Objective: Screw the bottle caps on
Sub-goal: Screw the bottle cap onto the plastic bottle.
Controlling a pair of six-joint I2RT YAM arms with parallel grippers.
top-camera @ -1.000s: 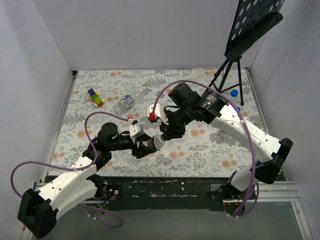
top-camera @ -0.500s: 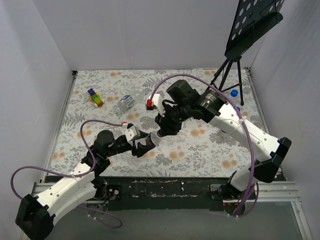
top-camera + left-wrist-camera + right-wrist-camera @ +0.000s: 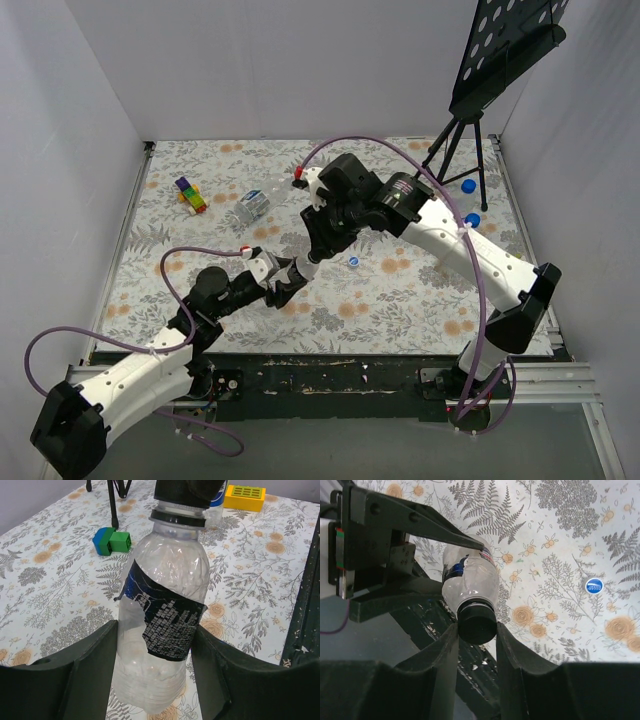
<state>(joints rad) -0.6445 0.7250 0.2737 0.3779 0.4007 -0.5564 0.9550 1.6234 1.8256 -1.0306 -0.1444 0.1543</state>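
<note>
My left gripper [image 3: 155, 637] is shut on the lower body of a clear bottle [image 3: 165, 600] with a torn dark label, holding it tilted above the table. A black bottle cap [image 3: 476, 625] sits on that bottle's neck, and my right gripper [image 3: 476, 629] is shut on it, one finger on each side. In the top view the two grippers meet at this bottle [image 3: 303, 267] near the table's middle. A loose blue cap [image 3: 353, 262] lies on the cloth just right of them. A second bottle [image 3: 250, 205] lies on its side at the back left.
Two more blue caps [image 3: 468, 185] [image 3: 473, 219] sit on bottles standing at the right, by the legs of a black music stand [image 3: 455, 150]. Multicoloured toy blocks [image 3: 190, 195] sit at the back left. A green and blue block [image 3: 112, 541] lies beyond the held bottle.
Both grippers have shifted left and slightly back together with the bottle between them. The right wrist has swung round over the cap. A blue cap beneath the right arm has come into view.
</note>
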